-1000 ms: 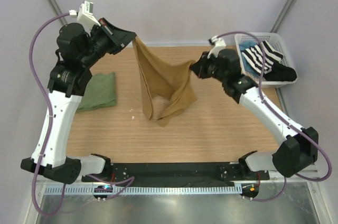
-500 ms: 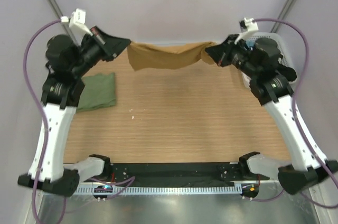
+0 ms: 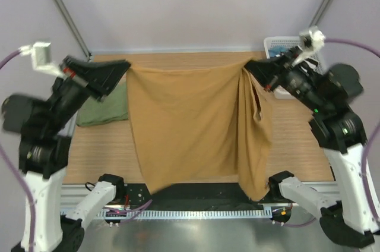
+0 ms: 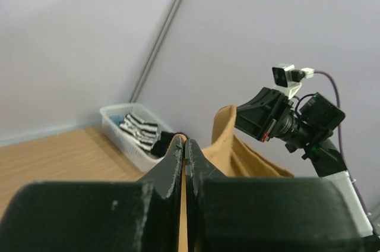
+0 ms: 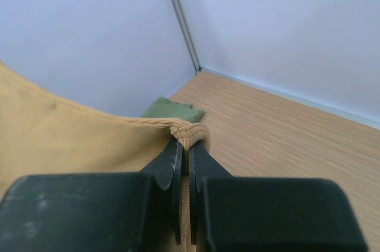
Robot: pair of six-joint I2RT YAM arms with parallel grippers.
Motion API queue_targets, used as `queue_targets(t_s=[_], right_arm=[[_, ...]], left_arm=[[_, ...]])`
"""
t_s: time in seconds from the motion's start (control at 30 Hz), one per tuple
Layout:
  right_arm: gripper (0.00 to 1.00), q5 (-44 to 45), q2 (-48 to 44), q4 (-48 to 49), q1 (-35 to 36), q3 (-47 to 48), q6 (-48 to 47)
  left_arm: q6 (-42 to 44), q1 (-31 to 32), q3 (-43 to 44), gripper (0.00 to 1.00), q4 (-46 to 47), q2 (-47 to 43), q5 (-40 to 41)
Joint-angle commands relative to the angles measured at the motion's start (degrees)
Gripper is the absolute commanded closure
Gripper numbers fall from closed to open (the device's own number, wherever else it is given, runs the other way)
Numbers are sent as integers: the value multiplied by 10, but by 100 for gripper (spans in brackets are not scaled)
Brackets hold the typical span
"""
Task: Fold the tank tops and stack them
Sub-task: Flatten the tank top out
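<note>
Tank top [image 3: 184, 127], plain tan-brown cloth, hanging spread above wooden table [image 3: 297, 139].
We are clamping its upper corners with left gripper [image 3: 124, 68] and right gripper [image 3: 248, 69]; olive green cloth top [image 3: 105, 108] is lying folded, this one not yet.

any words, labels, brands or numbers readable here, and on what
None: no text reads in any view.
The tan top, green top, basket and striped garment show no print.
Any marks on the left arm or right arm are too blurred to read.
</note>
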State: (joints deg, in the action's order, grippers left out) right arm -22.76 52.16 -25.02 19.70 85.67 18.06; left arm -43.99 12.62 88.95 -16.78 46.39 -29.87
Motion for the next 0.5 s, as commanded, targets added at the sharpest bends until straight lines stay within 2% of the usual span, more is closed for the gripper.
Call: queue_targets(t_s=[0.0,0.03,0.1,0.23,0.33,0.47], right_arm=[[99,49,128,-42,-2,12,-4],[99,57,179,-46,-4,13,-5],[99,62,224,-35,-6,-7,-1],[99,59,312,64,-21,-64,19],[99,65,405,108,-34,-67,34],[99,69,525,123,-46,-4,43]], left_arm=[[-17,-1,-31,100,-4,142,2],[-16,-1,-48,100,-2,162,9],[-11,-1,-82,100,26,209,50],[-11,-2,-213,100,129,287,107],[-22,-2,-254,100,196,384,139],[-43,-8,-258,100,289,511,162]])
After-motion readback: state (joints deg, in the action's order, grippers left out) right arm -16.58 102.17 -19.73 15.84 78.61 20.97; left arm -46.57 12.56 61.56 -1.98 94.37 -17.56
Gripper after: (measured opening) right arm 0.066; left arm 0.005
